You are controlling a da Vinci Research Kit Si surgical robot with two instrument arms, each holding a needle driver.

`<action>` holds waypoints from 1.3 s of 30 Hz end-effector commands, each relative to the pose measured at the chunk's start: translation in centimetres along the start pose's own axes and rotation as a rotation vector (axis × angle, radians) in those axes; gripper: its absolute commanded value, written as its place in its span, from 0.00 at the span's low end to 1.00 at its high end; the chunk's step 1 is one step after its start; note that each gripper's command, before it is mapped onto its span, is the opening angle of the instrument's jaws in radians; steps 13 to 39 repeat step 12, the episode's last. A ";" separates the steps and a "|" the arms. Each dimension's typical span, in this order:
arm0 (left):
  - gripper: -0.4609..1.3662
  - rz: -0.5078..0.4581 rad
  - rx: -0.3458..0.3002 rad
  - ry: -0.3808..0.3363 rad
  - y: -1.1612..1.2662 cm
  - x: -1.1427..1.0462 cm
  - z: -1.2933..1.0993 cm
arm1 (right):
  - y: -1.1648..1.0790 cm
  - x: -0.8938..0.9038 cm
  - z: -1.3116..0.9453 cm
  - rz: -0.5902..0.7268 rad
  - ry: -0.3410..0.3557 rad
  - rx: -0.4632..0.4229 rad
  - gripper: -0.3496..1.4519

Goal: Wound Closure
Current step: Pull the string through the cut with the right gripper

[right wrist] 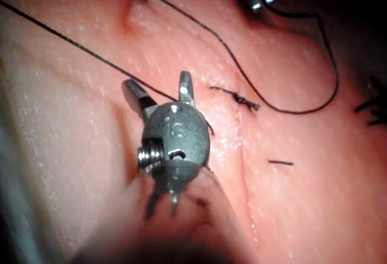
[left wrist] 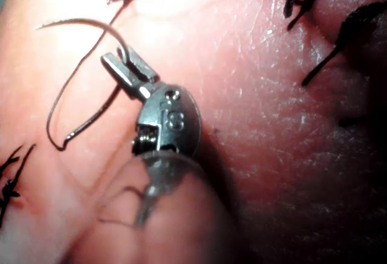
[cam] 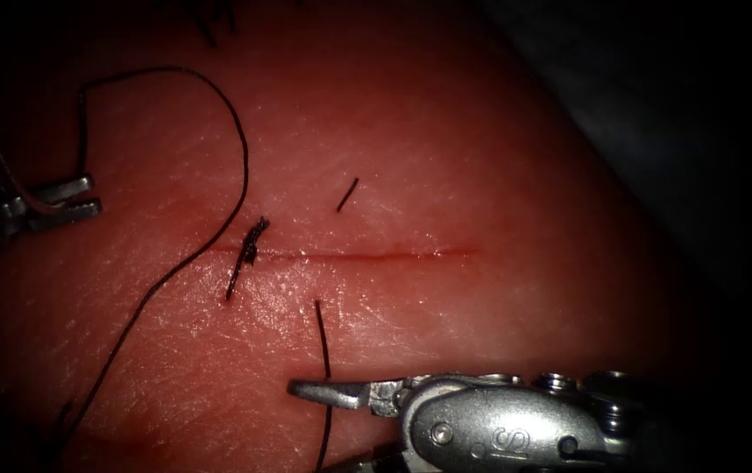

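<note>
While left tool (cam: pixel 78 197) grips needle (left wrist: pixel 91 25), right tool (right wrist: pixel 163 92), stamped "S", gapes empty.

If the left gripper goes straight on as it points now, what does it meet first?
Probably the loop of thread on the tissue; depth is unclear, so the left gripper, holding the needle, may pass above it.

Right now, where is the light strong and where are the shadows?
Endoscope view: light pools on the tissue around the cut, the rim dark. Left wrist view: glare on tissue; the left end effector, holding the needle by one end, off the tissue, shades it. Right wrist view: the open, empty right end effector gleams.
</note>
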 end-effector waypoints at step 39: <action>0.06 -0.001 -0.011 -0.002 0.00 -0.01 0.02 | 0.09 -0.07 -0.03 0.002 -0.022 -0.017 0.78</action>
